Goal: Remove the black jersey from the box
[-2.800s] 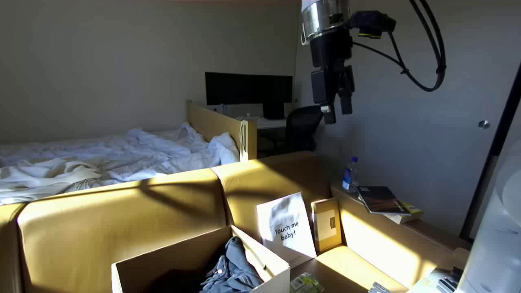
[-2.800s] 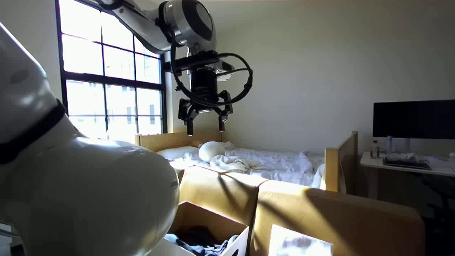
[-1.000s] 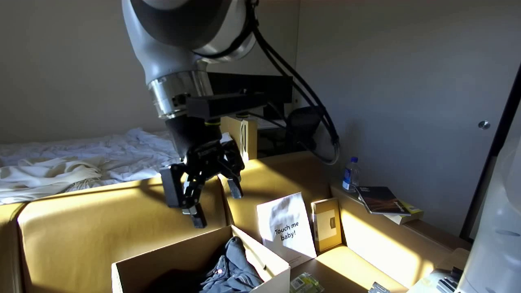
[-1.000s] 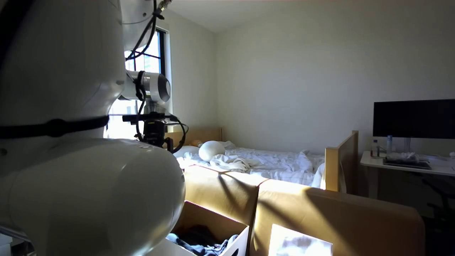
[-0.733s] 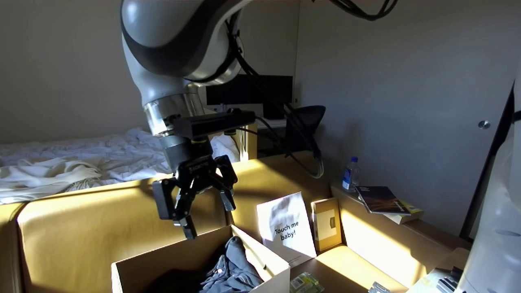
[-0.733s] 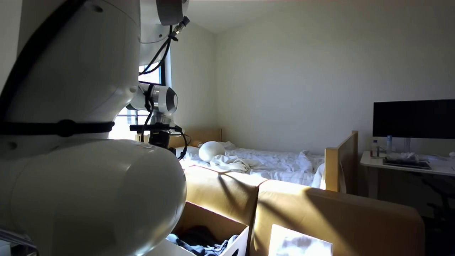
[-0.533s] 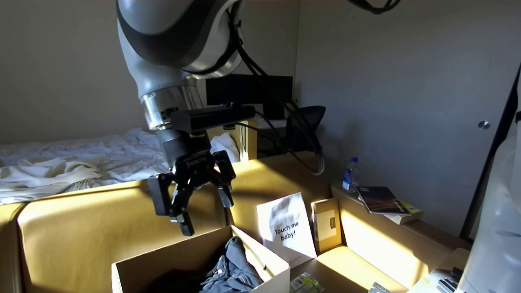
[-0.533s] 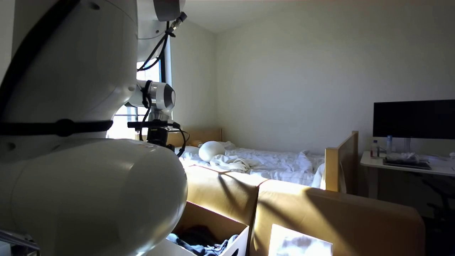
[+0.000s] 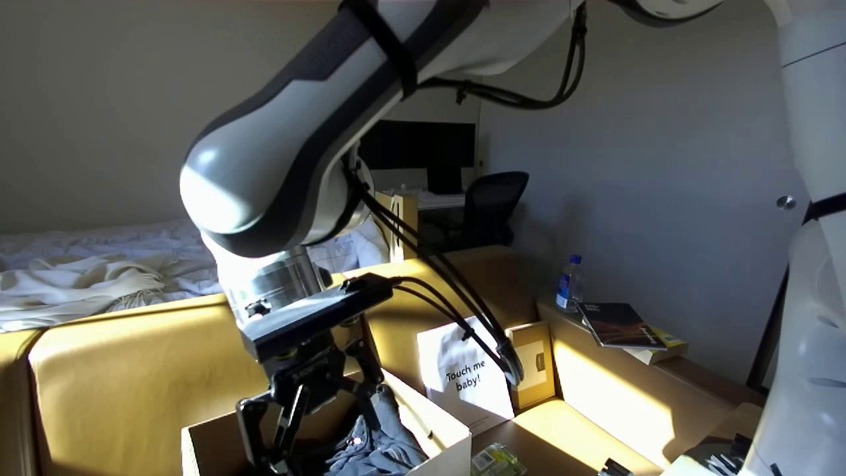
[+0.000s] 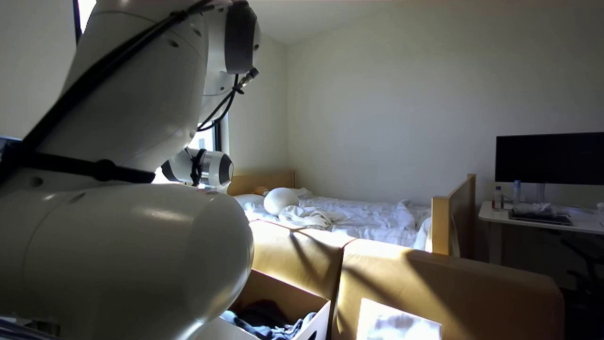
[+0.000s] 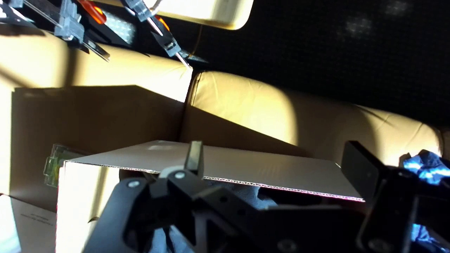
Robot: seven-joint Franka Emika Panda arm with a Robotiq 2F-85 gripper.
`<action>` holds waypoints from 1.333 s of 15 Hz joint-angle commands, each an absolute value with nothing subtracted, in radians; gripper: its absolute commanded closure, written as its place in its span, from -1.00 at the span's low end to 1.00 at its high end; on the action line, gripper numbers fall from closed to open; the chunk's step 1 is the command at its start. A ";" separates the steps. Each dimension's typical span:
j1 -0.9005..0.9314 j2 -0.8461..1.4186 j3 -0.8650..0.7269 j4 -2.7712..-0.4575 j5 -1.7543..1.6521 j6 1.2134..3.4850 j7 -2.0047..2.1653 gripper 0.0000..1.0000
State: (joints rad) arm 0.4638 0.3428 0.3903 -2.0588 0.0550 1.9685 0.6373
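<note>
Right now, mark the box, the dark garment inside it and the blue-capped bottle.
Box point(image 9: 419, 415), in an exterior view: sunlit inner face of a side wall.
Dark garment point(image 9: 386, 455), in an exterior view: crumpled upper folds.
Blue-capped bottle point(image 9: 566, 288), in an exterior view: mid-body, at the label.

Arm point(image 9: 277, 145) is showing glossy white and pale grey, all rounded, dark grey stripe point(image 9: 264, 239) curving along its edge. Black strap point(image 9: 390, 49) is wrapping it snugly; black cables point(image 9: 522, 102) are looping off nearby. Silver collar point(image 9: 281, 281) is gleaming beside a long black camera bar point(image 9: 317, 314). From here I'm seeing dark oval plugs point(image 10: 173, 43) dotting the white, a metal connector point(image 10: 245, 79) catching light. Gripper point(image 11: 277, 165) is looking mostly black, round pale screw heads point(image 11: 179, 174) studding it; its pale lettering point(image 9: 310, 371) is coming out too tiny for reading.
</note>
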 commanded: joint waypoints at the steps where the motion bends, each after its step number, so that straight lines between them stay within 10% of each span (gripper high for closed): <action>1: 0.509 0.475 0.307 -2.056 0.048 2.091 0.778 -1.00; 20: 0.678 0.731 0.096 -1.855 -0.115 2.154 1.043 -1.00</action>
